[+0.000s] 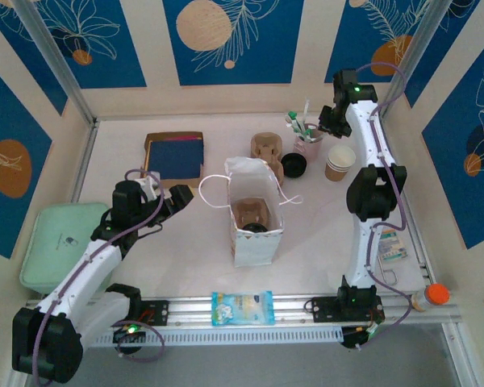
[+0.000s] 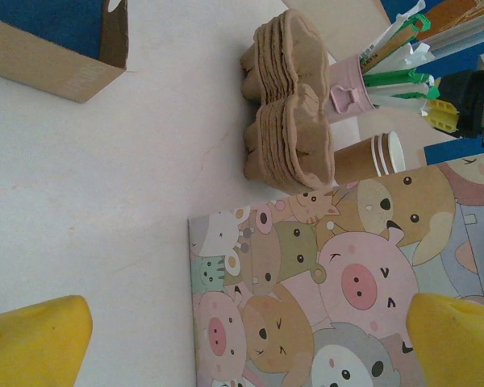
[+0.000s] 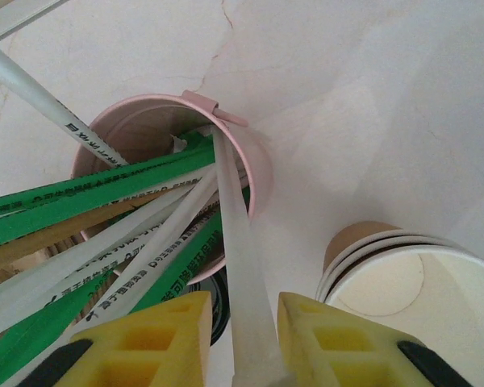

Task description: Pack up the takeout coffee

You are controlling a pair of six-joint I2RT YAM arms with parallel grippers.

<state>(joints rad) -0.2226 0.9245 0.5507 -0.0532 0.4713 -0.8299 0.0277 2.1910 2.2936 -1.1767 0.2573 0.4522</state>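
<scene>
While the left gripper (image 1: 176,200) hangs with its yellow fingers (image 2: 32,343) wide apart and nothing between them, it hovers just left of the paper bag (image 1: 256,242). This bag stands upright and open near the middle of the table (image 1: 185,270), with cartoon animals printed on its side. Inside it I see a brown shape (image 1: 252,211) with a dark round part on its near side; I cannot tell if this is the takeout coffee.

Toward the far right corner, the right gripper (image 3: 242,326) points down over the pink cup (image 3: 258,181), which is full of green and white wrapped sticks. Its fingers stand close on both sides of one white stick (image 3: 240,242), but whether they pinch it I cannot tell. Just right of the pink cup stands the nested stack of brown cups (image 1: 340,161), white inside. A black round lid (image 1: 294,164) lies just left of the pink cup, and a stack of pulp cup carriers (image 2: 286,105) lies behind the bag. A cardboard box (image 1: 174,136) with blue inside sits at the far side, left of the carriers. A pale green tray (image 1: 60,242) lies beside the left edge, a pack of wipes (image 1: 242,308) on the rail at the near edge, and a bottle with an orange cap (image 1: 434,296) at the near right corner.
</scene>
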